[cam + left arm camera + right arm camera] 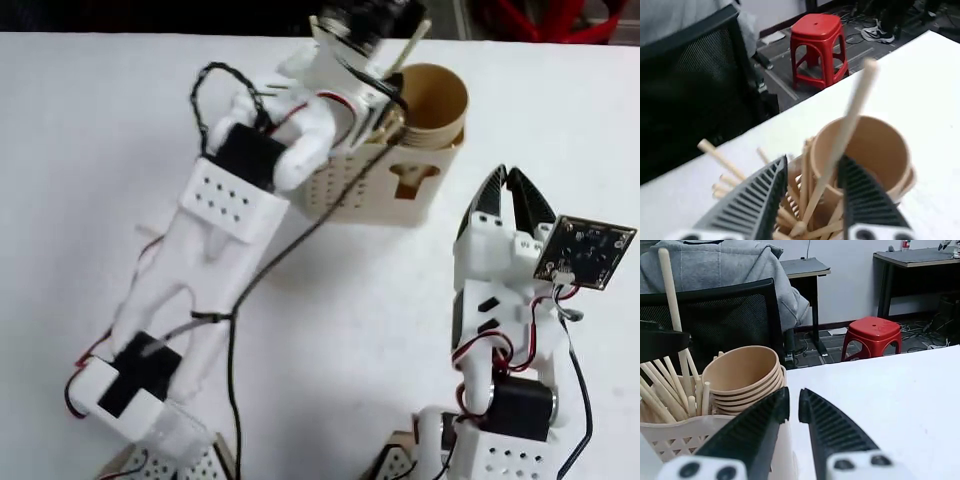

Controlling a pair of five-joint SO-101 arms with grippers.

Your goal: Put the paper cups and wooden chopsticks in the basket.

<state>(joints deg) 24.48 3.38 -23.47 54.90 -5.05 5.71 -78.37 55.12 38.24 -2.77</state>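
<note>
Left wrist view: tilted wooden chopstick point(852, 115) between parted jaws of left gripper point(812, 162), beside paper cups point(877, 150)

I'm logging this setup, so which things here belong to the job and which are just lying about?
Belong to the job: stacked tan paper cups; pale wooden chopsticks; cream perforated plastic basket; left claw; right claw.
Just lying about: red plastic stool; black mesh chair; dark desk by the wall.
</note>
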